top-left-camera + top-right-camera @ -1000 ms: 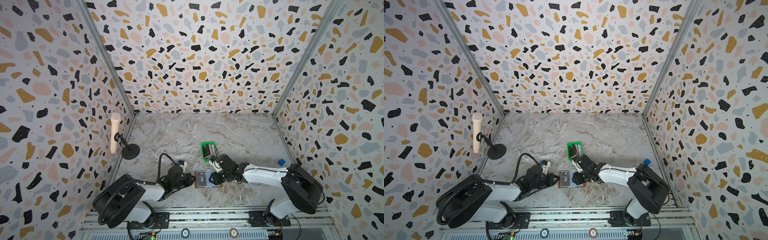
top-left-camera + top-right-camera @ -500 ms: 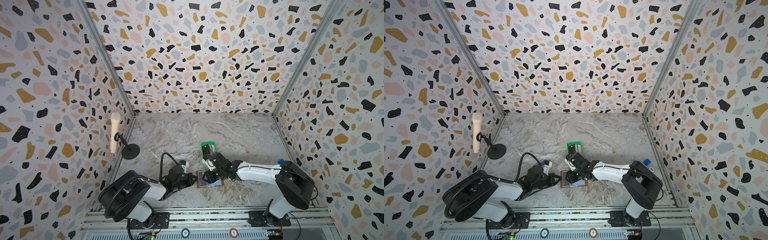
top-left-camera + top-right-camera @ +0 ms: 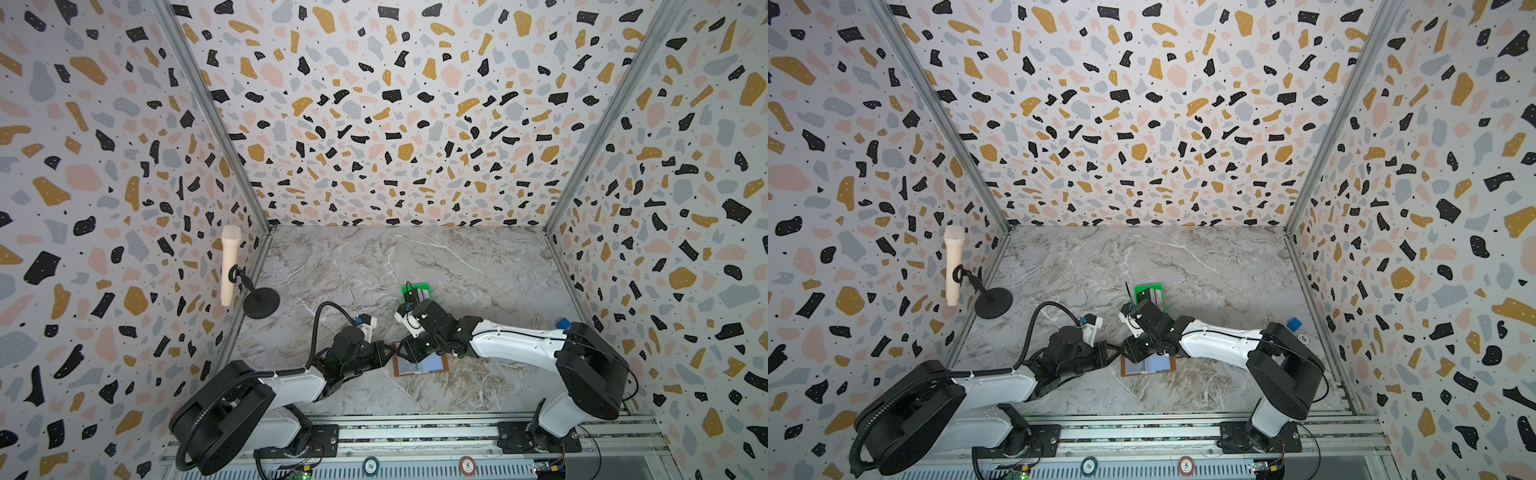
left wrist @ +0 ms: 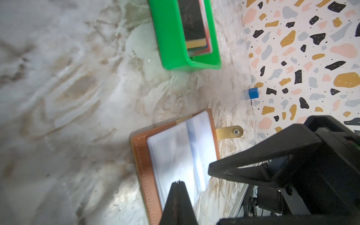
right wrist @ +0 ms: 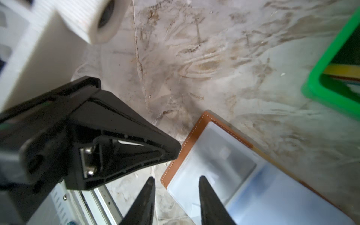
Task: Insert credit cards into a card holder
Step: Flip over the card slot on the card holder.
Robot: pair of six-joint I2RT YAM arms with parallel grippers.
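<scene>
The tan card holder (image 3: 420, 364) (image 3: 1148, 366) lies open on the marble table, pale clear sleeves up, its snap tab (image 4: 229, 132) sticking out sideways. My left gripper (image 4: 177, 182) (image 3: 390, 353) is shut, its tip raised a little above the holder's left edge; nothing shows between its fingers. My right gripper (image 5: 176, 178) (image 3: 409, 353) is open and empty. It straddles the holder's corner (image 5: 165, 179), one finger over the sleeve, the other over bare table. The credit cards (image 4: 194, 25) (image 3: 419, 294) (image 5: 342, 72) are stacked in the green tray, a dark one on top.
The green tray (image 3: 417, 286) (image 4: 171, 39) stands just behind the holder. A microphone (image 3: 230, 266) on a black round stand (image 3: 261, 303) is at the left wall. A blue cube (image 3: 563, 323) (image 4: 253, 93) sits by the right wall. Patterned walls enclose three sides.
My right gripper has slid left across the holder to its left corner. My left gripper has risen a little at the holder's edge. Both jaws stand as before.
</scene>
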